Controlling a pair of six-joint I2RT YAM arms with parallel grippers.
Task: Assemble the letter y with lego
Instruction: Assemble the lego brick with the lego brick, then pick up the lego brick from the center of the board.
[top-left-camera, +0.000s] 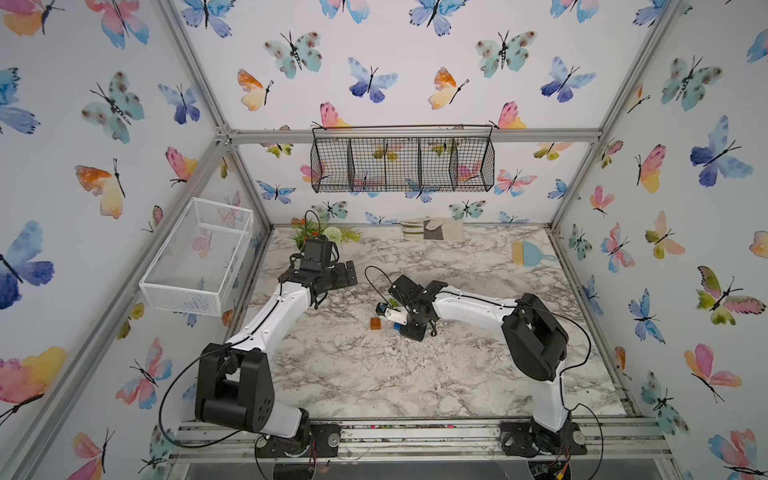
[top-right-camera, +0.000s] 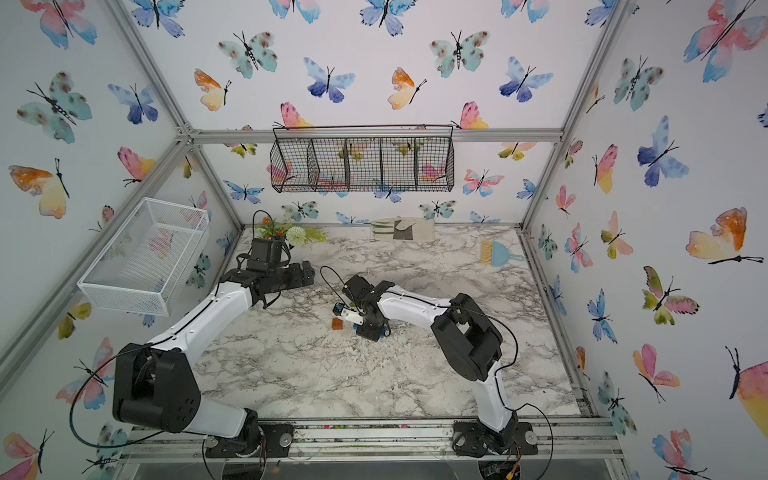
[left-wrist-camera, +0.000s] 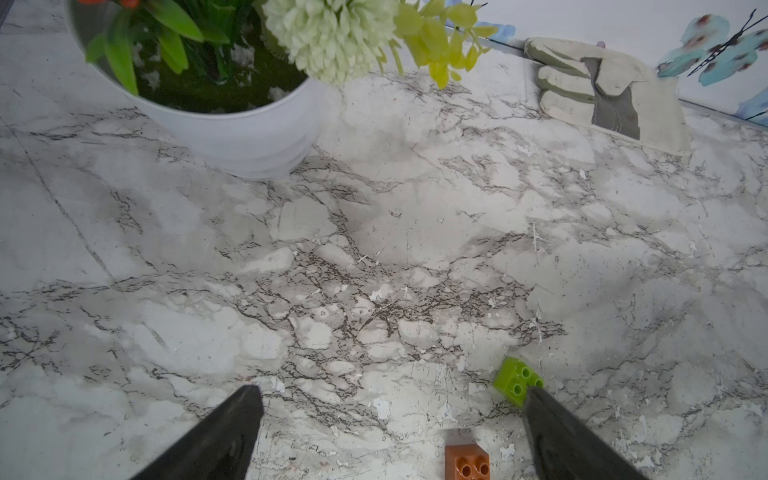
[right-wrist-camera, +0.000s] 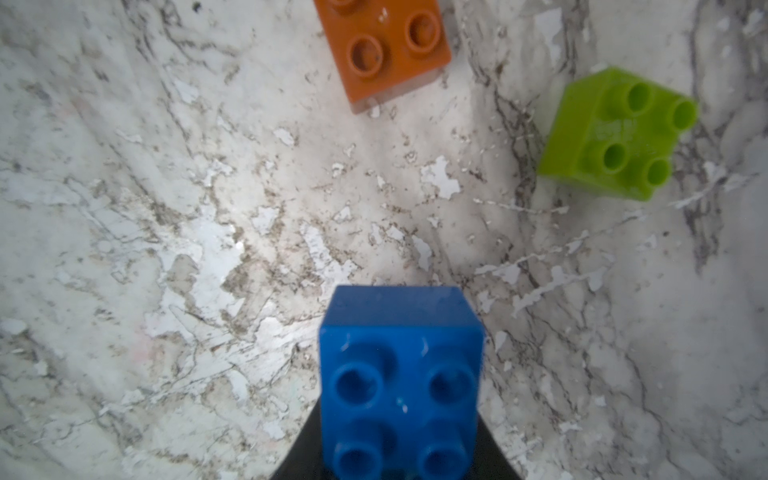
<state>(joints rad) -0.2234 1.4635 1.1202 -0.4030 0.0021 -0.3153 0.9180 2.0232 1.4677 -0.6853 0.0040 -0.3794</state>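
My right gripper (right-wrist-camera: 399, 457) is shut on a small blue lego brick (right-wrist-camera: 401, 386), studs facing the camera, low over the marble table (top-left-camera: 374, 374). Beyond it lie an orange brick (right-wrist-camera: 386, 45) and a lime green brick (right-wrist-camera: 615, 133), loose and apart. In both top views the right gripper (top-left-camera: 405, 330) points down at mid-table beside the orange brick (top-left-camera: 376, 323) (top-right-camera: 337, 323). My left gripper (left-wrist-camera: 390, 390) is open and empty, raised near the back left (top-left-camera: 349, 274); past its fingers (left-wrist-camera: 569, 436) lie the green brick (left-wrist-camera: 517, 376) and the orange brick (left-wrist-camera: 467, 461). No assembled letter y shows.
A white flower pot (left-wrist-camera: 232, 133) stands at the back left, just beyond the left gripper. A work glove (left-wrist-camera: 602, 91) lies against the back wall and a small blue brush (top-left-camera: 530, 253) at the back right. A white wire basket (top-left-camera: 195, 257) hangs on the left wall.
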